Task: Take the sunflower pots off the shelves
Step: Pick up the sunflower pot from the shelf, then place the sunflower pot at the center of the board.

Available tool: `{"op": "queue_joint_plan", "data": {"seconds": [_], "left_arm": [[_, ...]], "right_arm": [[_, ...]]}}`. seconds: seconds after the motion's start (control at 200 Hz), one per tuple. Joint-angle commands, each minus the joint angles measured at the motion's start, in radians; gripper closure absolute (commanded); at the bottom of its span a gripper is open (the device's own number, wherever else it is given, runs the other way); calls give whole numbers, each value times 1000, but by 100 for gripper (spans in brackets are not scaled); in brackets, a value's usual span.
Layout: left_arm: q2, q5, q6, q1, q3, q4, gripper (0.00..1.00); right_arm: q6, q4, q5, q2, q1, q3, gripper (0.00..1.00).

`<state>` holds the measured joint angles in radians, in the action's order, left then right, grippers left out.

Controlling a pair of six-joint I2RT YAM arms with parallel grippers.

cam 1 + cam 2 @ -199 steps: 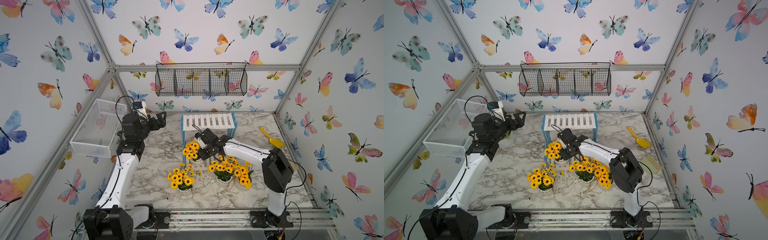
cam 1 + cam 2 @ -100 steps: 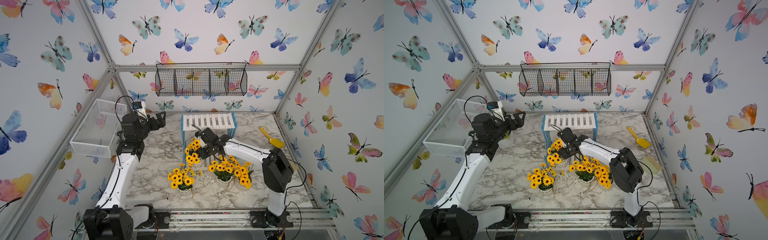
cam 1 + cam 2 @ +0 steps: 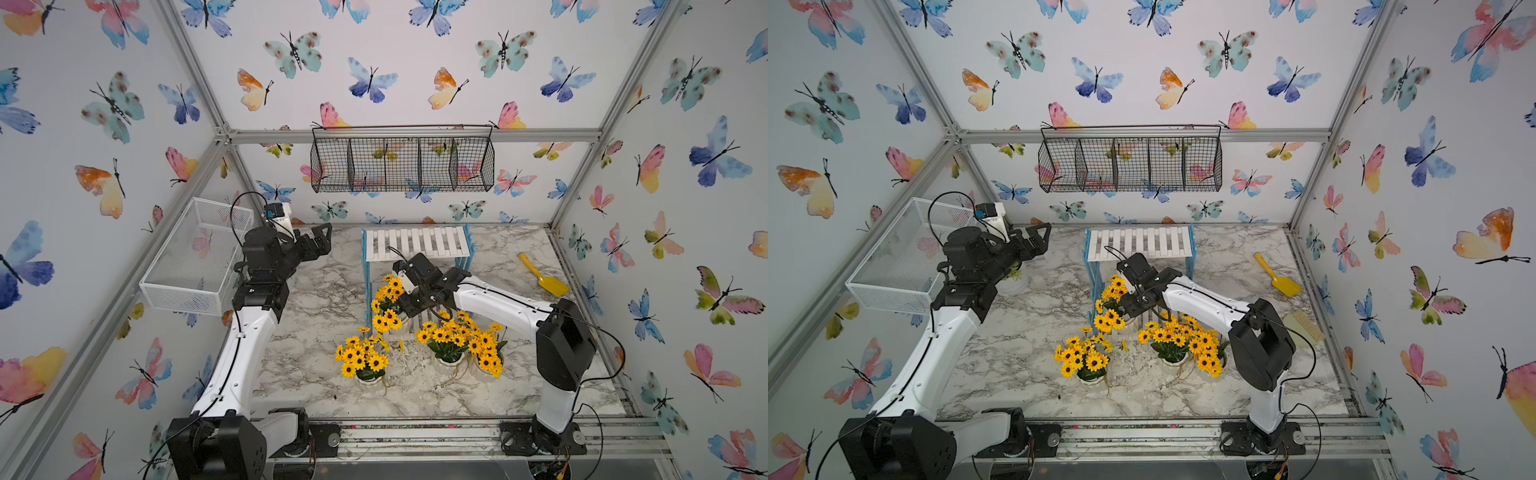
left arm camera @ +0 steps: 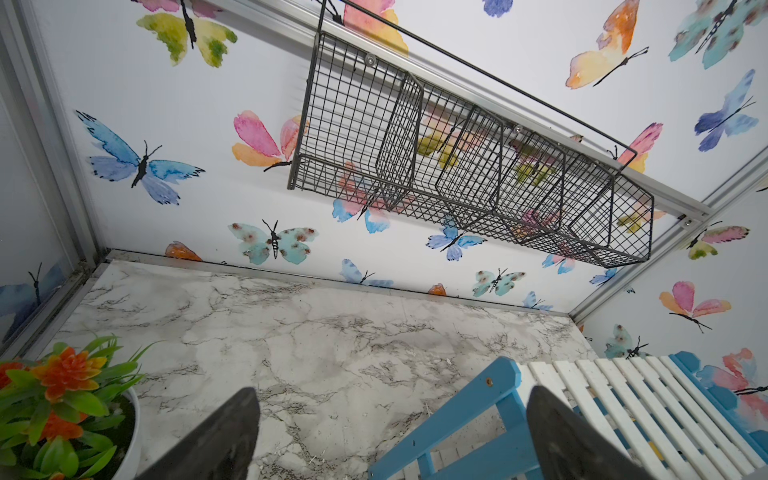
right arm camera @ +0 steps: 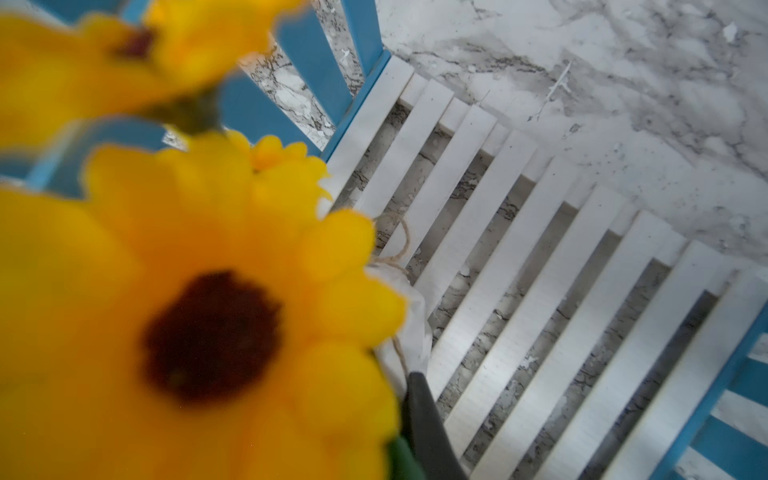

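right tool (image 3: 401, 308) clamped on sunflower pot (image 5: 411, 328): white, twine-wrapped, yellow dark-centred blooms, at lower board of shelves (image 5: 498, 249). left tool (image 4: 392, 392) open.

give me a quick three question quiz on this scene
1. How many sunflower pots stand on the table? A one, B three, C four.
2. True or false: the top shelf holds a pot.
3. Fill in: the left end effector is ___ (open or shut).
Key: 1 B; 2 false; 3 open.
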<state>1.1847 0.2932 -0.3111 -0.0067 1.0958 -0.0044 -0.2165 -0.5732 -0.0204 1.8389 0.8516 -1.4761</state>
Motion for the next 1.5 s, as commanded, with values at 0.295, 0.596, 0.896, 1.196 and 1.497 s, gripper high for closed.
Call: {"op": "queue_joint_plan", "data": {"seconds": [0.295, 0.596, 0.896, 1.196, 1.497], "left_arm": [[-11, 10, 8, 10, -13, 17, 1], [-13, 11, 6, 10, -11, 17, 0], [-14, 13, 4, 11, -11, 17, 1], [-14, 12, 4, 10, -12, 17, 0], [-15, 12, 6, 11, -13, 15, 0]], "right_arm": [[-7, 37, -126, -155, -1, 99, 96], [9, 53, -170, -241, 7, 190, 96], [39, 19, -191, -251, 39, 233, 96], [42, 34, -194, -264, 46, 298, 96], [37, 73, -210, -260, 51, 360, 96]]}}
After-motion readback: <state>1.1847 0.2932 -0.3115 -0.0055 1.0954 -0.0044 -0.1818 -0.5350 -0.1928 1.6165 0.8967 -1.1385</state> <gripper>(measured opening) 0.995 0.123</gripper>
